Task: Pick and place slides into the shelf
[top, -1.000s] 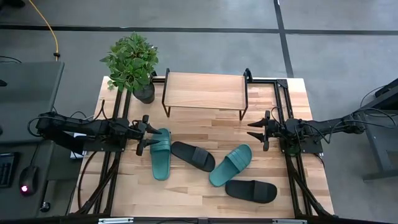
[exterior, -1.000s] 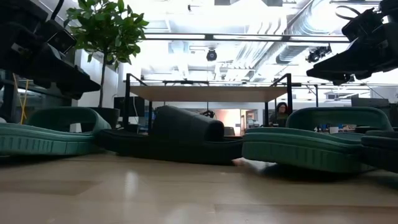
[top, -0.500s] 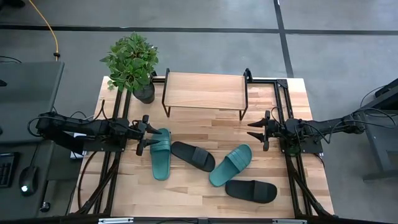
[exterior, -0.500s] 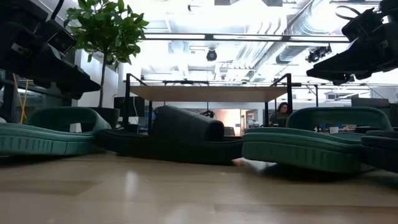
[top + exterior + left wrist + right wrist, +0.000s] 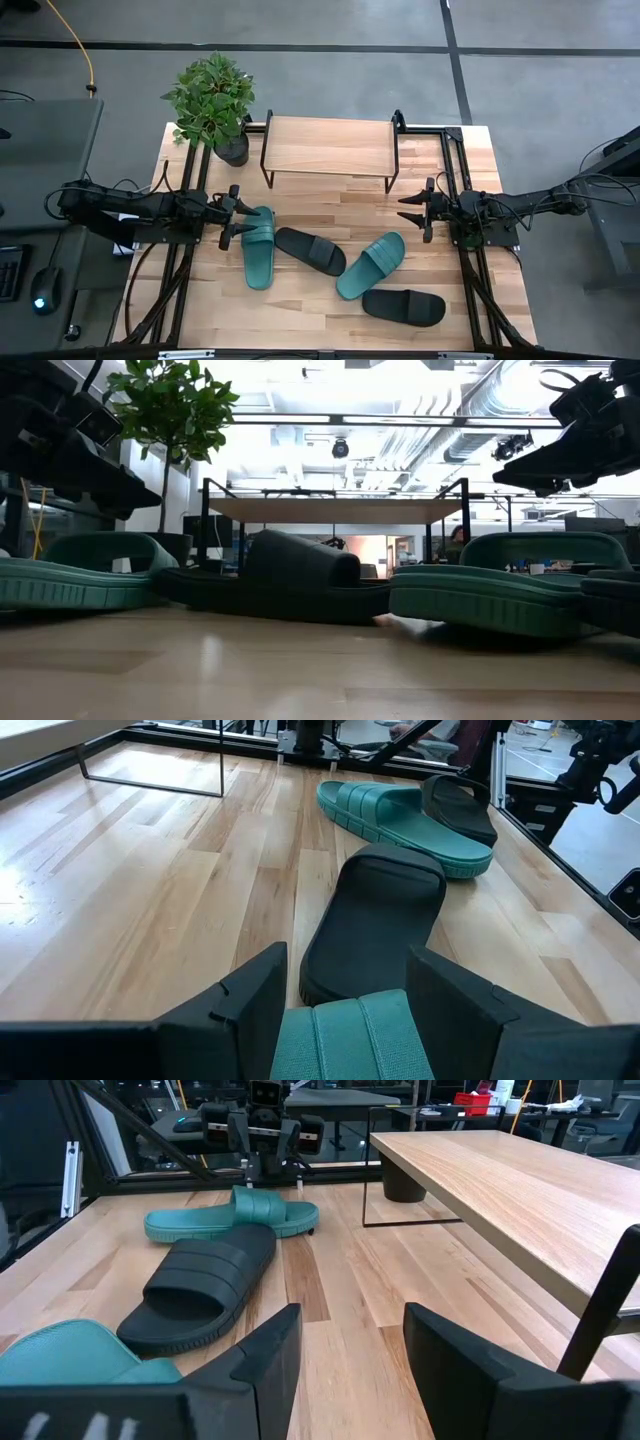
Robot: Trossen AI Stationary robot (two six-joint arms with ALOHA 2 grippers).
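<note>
Four slides lie soles down on the wooden table: a teal one (image 5: 259,247) at the left, a black one (image 5: 310,250) beside it, a second teal one (image 5: 371,264) and a second black one (image 5: 403,306) toward the near right. The shelf (image 5: 328,148) stands on its thin black legs at the table's far middle, its plank top bare. My left gripper (image 5: 243,217) hovers open over the far end of the left teal slide (image 5: 350,1040), apart from it. My right gripper (image 5: 404,211) hangs open at the right, above the table near the shelf's right leg (image 5: 600,1310).
A potted plant (image 5: 212,100) stands at the table's far left corner beside the shelf. Black frame rails (image 5: 180,270) run along the left and right sides of the table. Bare wood (image 5: 330,205) lies between the shelf and the slides.
</note>
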